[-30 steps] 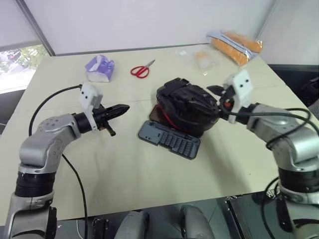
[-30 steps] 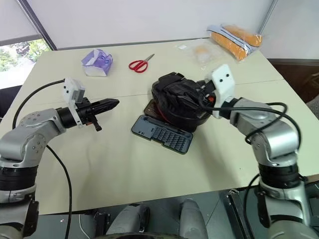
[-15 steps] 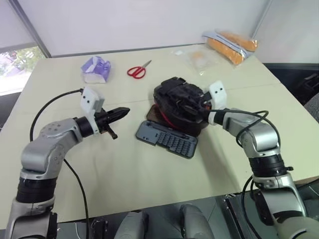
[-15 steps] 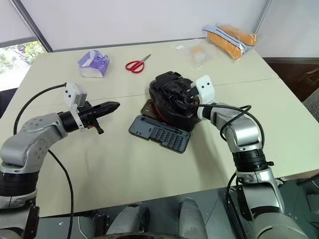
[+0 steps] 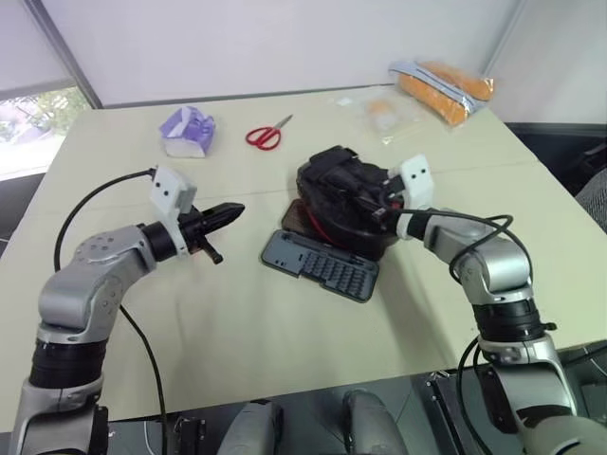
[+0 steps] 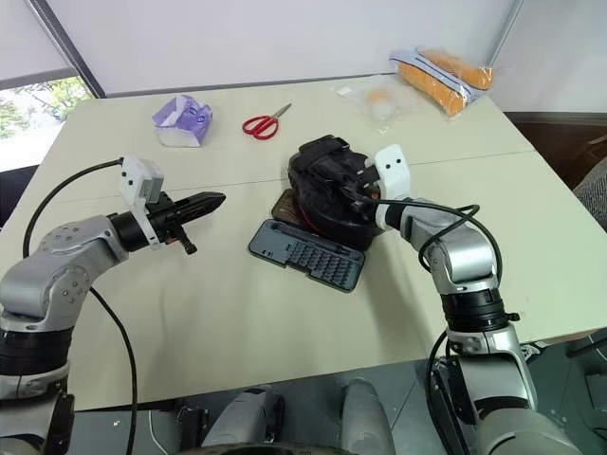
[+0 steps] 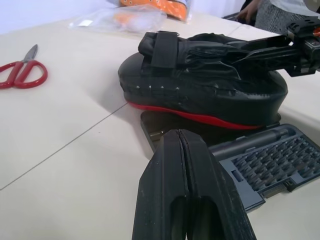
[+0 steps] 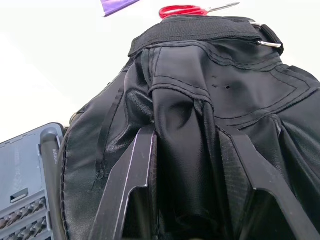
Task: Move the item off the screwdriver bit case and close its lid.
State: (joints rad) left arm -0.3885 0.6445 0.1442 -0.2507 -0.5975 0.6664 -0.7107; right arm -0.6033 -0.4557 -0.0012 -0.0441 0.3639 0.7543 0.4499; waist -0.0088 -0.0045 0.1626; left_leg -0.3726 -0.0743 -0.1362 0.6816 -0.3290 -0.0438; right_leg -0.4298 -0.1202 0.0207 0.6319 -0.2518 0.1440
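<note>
The item, a bulky black bag [image 5: 337, 194] with red trim, rests on the open lid [image 5: 293, 220], a smoky-brown panel lying flat on the table behind the screwdriver bit case [image 5: 322, 266]. The grey case shows rows of bits. My right gripper [image 5: 379, 202] reaches in from the bag's right side, and in the right wrist view its fingers [image 8: 135, 185] pinch a raised fold of the bag [image 8: 185, 165]. My left gripper [image 5: 228, 210] hovers shut and empty left of the bag, pointing at it; the left wrist view shows its closed tip [image 7: 179, 136].
Red scissors [image 5: 268, 135] and a purple-and-white packet [image 5: 188, 131] lie at the back left. A clear plastic bag [image 5: 379, 116] and an orange wrapped package [image 5: 446, 83] sit at the back right. Bare table lies to the left and in front of the case.
My right gripper has come down and to the left onto the bag, and its fingers have closed from wide open onto a fold. The left gripper has stayed put.
</note>
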